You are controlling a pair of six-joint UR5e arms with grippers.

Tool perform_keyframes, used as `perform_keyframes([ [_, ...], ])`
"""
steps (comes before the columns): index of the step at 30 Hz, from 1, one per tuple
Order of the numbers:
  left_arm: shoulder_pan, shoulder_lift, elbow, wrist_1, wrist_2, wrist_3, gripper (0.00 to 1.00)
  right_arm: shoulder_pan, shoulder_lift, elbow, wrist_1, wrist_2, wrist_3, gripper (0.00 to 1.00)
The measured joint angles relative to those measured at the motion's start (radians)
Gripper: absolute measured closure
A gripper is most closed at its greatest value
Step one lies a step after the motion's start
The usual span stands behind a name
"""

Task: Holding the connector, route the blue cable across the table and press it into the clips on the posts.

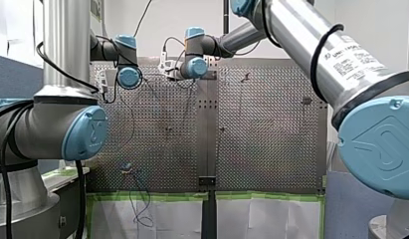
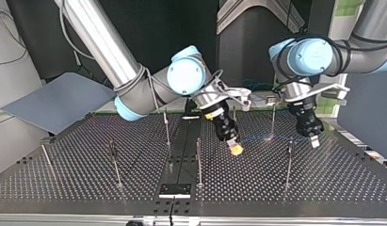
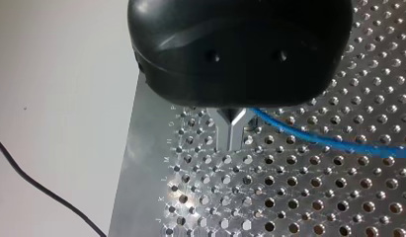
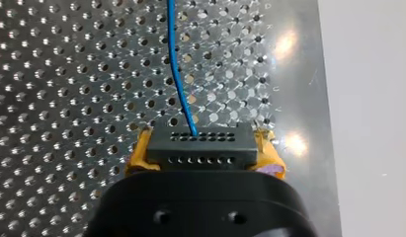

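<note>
Near the top view's middle, my right pincer [image 2: 235, 149] hung low over the counter [image 2: 78, 183], just beside a thin post [image 2: 198, 160]. Its yellow pads [image 4: 140, 155] were clamped on both ends of the black connector [image 4: 199, 146]. The blue cable [image 4: 178, 74] came out of the connector and ran just above the counter to my left pincer [image 2: 315, 141]. Its metal fingers [image 3: 225, 133] were pressed together, and the cable came out right at them.
</note>
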Motion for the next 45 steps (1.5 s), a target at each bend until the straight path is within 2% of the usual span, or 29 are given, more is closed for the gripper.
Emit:
perform_keyframes([
  [8, 0.021, -0.049, 0.029, 0.013, 0.043, -0.013, 1.0, -0.006, 0.012, -0.058, 0.001, 0.001, 0.0, 1.0],
  [20, 0.064, -0.085, 0.044, 0.057, 0.108, -0.045, 1.0, -0.01, 0.031, -0.063, 0.007, 0.003, -0.001, 1.0],
  [29, 0.086, -0.095, 0.045, 0.101, 0.165, -0.096, 1.0, -0.018, 0.035, -0.063, 0.007, 0.004, 0.0, 1.0],
  [31, 0.088, -0.096, 0.045, 0.104, 0.168, -0.1, 0.91, -0.02, 0.036, -0.063, 0.007, 0.006, 0.0, 1.0],
  [32, 0.089, -0.096, 0.045, 0.104, 0.168, -0.101, 0.91, -0.02, 0.037, -0.063, 0.008, 0.008, 0.0, 1.0],
  [33, 0.09, -0.096, 0.045, 0.102, 0.167, -0.103, 0.66, -0.021, 0.037, -0.063, 0.008, 0.011, -0.001, 1.0],
  [34, 0.09, -0.096, 0.045, 0.101, 0.166, -0.105, 0.49, -0.022, 0.038, -0.063, 0.009, 0.013, -0.001, 1.0],
  [35, 0.09, -0.096, 0.045, 0.098, 0.165, -0.108, 0.49, -0.023, 0.038, -0.063, 0.01, 0.015, -0.001, 1.0],
  [37, 0.09, -0.096, 0.045, 0.087, 0.161, -0.118, 0.04, -0.024, 0.039, -0.063, 0.011, 0.018, -0.002, 1.0],
  [39, 0.088, -0.096, 0.045, 0.071, 0.155, -0.127, 0.0, -0.024, 0.039, -0.063, 0.014, 0.019, -0.003, 1.0],
  [45, 0.078, -0.095, 0.045, 0.025, 0.119, -0.143, 0.0, -0.025, 0.039, -0.063, 0.019, 0.021, -0.005, 1.0],
])
